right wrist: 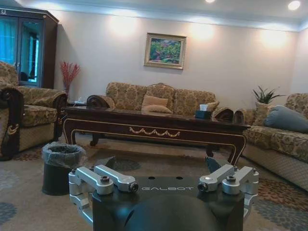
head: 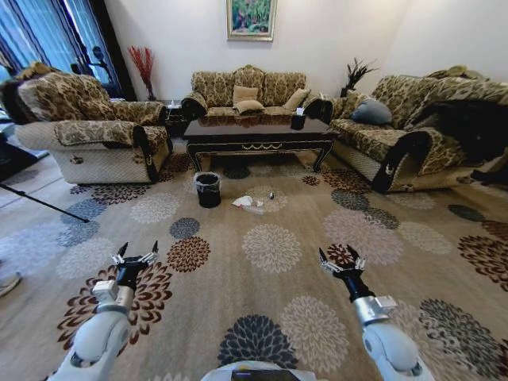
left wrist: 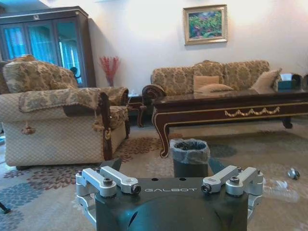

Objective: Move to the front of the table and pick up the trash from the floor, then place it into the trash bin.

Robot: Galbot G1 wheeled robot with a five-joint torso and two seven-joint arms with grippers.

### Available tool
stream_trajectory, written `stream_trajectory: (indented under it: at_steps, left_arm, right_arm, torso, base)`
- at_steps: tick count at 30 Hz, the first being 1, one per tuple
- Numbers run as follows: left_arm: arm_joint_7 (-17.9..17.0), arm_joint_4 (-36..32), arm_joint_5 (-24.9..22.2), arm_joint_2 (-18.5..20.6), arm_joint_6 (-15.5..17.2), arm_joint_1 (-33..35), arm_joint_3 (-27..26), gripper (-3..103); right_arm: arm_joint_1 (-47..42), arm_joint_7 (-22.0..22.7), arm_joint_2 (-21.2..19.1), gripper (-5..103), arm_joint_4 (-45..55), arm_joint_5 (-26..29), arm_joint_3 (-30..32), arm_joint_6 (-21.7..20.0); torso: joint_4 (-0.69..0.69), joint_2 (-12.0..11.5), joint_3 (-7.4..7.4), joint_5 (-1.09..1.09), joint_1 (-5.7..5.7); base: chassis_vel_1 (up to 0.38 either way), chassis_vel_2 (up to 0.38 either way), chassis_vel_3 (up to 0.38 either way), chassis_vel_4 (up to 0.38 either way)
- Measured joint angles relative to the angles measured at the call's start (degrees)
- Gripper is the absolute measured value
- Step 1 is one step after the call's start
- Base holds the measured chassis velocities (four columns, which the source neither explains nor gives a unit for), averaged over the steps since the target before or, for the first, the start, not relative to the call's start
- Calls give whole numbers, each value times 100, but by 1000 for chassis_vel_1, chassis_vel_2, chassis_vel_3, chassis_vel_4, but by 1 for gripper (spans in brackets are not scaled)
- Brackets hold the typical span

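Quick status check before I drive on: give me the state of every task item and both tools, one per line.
Trash bin: upright on the carpet, clear liner folded over its rim, beside the table's left front leg.
Trash: lying on the floor in front of the table, right of the bin, not picked up.
Table: standing ahead, a small dark box on top.
Left tool: open, empty, held above the carpet.
Right tool: open, empty, held above the carpet.

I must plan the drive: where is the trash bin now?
In the head view the trash bin stands on the floor before the table's left front corner, with the trash just to its right.
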Motion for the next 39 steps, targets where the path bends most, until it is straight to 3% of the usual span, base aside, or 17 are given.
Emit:
stream_trajectory:
  at_steps: [14, 39]
  left_arm:
    - [-160, -29, 146, 58, 98, -220, 582, 100]
    - [-149, -41, 163, -35, 78, -113, 515, 100]
  right_arm:
    - [93, -1, -70, 100, -140, 94, -155, -47]
    - [-21, 55, 71, 100, -90, 47, -70, -38]
  torso:
    - [-1, -338, -223, 0, -114]
    - [-1, -891, -607, -1, -285]
  base:
    - [0, 0, 0, 0]
    - [0, 0, 0, 0]
